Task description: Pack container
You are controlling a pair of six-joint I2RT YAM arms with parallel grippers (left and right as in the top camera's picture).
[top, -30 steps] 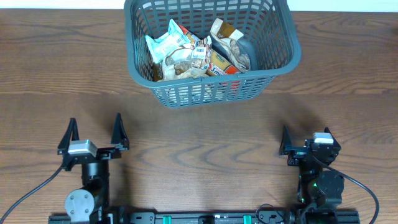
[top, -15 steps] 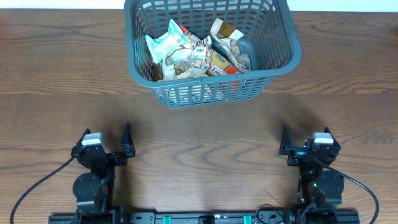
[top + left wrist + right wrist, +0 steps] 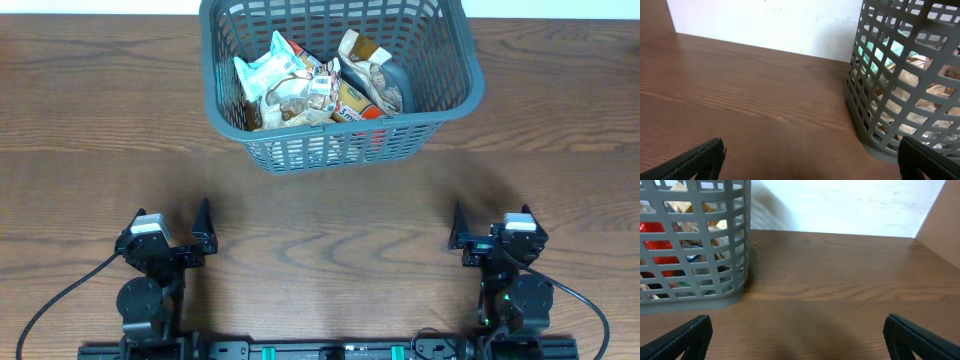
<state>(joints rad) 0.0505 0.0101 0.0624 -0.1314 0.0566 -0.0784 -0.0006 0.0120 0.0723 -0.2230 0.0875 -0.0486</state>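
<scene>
Your container (image 3: 330, 150) stands upright on its bottom at the far middle of the worktop (image 3: 90, 120), mouth upward. Its far rim runs out of the top of the overhead view. The long axis lies across the worktop from left to right, slightly skewed: the near wall's right end sits a little farther from the arms than its left end.

Inside, snack packets (image 3: 310, 90) lie heaped against the left and middle of the bottom. A white and teal packet (image 3: 265, 75) is leftmost, a brown packet (image 3: 365, 70) leans toward the right, and a packet with a red band (image 3: 352, 108) lies against the near wall. A bare patch of bottom shows at the container's right end.

Your left claw (image 3: 168, 232) sits near of the container and off its left corner, well apart from it, with jaws spread wide and nothing between them. In the left wrist view its fingertips (image 3: 705, 157) show only at the lower corners, and the container's lattice corner (image 3: 860, 75) stands ahead to the right, packets visible through the slots.

Your right claw (image 3: 492, 228) sits near of the container and off its right corner, also well apart, jaws wide and empty. In the right wrist view its fingertips (image 3: 682, 339) frame bare worktop, and the container's corner (image 3: 746, 240) stands ahead to the left.
</scene>
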